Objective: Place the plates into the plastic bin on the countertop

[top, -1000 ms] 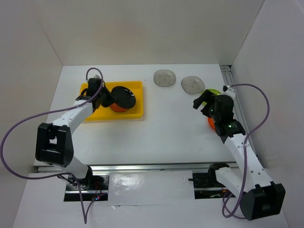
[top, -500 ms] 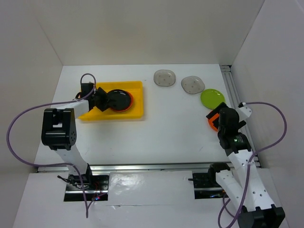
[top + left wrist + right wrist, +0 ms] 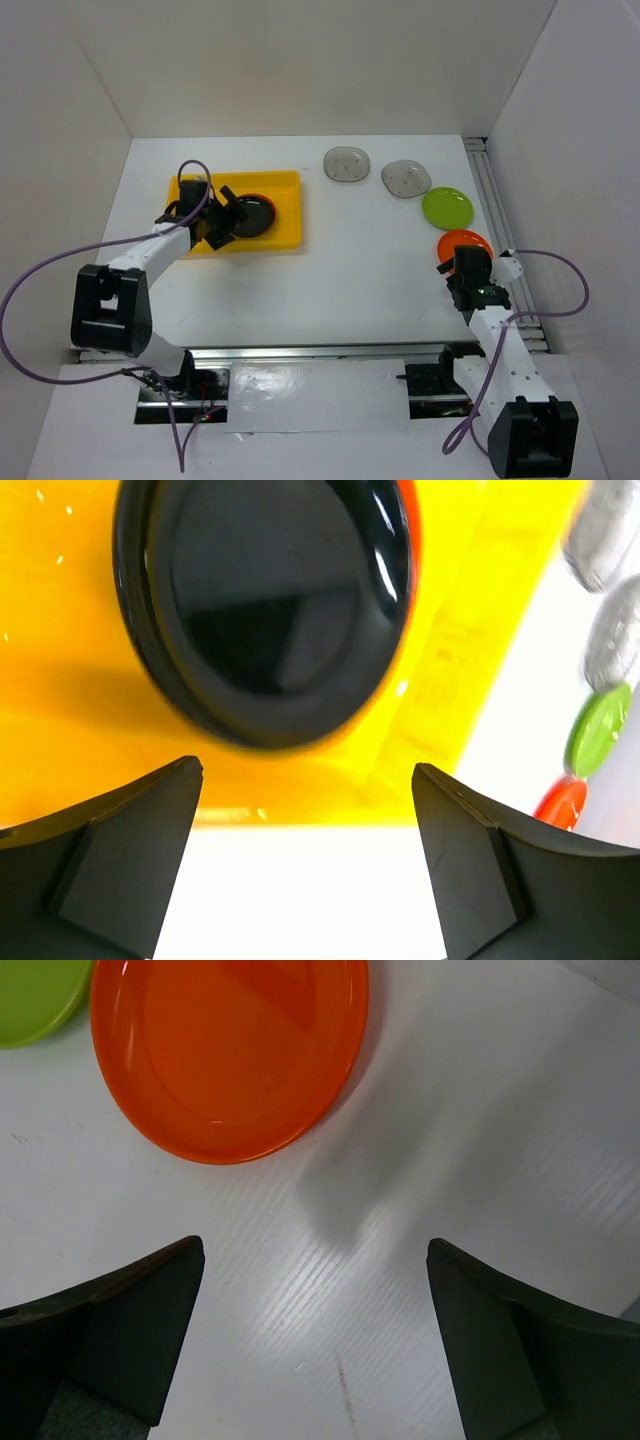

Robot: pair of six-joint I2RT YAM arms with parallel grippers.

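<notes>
The yellow plastic bin point(image 3: 285, 228) lies at the left of the countertop point(image 3: 350, 260). Inside it a glossy black plate point(image 3: 255, 212) rests on an orange-red plate whose rim point(image 3: 408, 520) shows at its edge. My left gripper point(image 3: 228, 218) hovers open just left of that stack; the left wrist view shows the black plate point(image 3: 270, 600) ahead of the empty jaws point(image 3: 305, 810). Two grey plates point(image 3: 347, 163) point(image 3: 405, 178), a lime green plate point(image 3: 447, 206) and an orange-red plate point(image 3: 463, 242) lie on the right. My right gripper point(image 3: 464, 264) is open just short of the orange-red plate point(image 3: 230, 1050), holding nothing.
White walls close in the countertop on the left, back and right. A metal rail point(image 3: 492, 190) runs along the right edge beside the green and orange-red plates. The bin's left half point(image 3: 185, 190) holds no plate. Purple cables loop out from both arms.
My left gripper opened and let go of the black plate, which now lies flat on the orange-red plate in the bin. My right arm drew back toward the near edge, uncovering the green and orange-red plates.
</notes>
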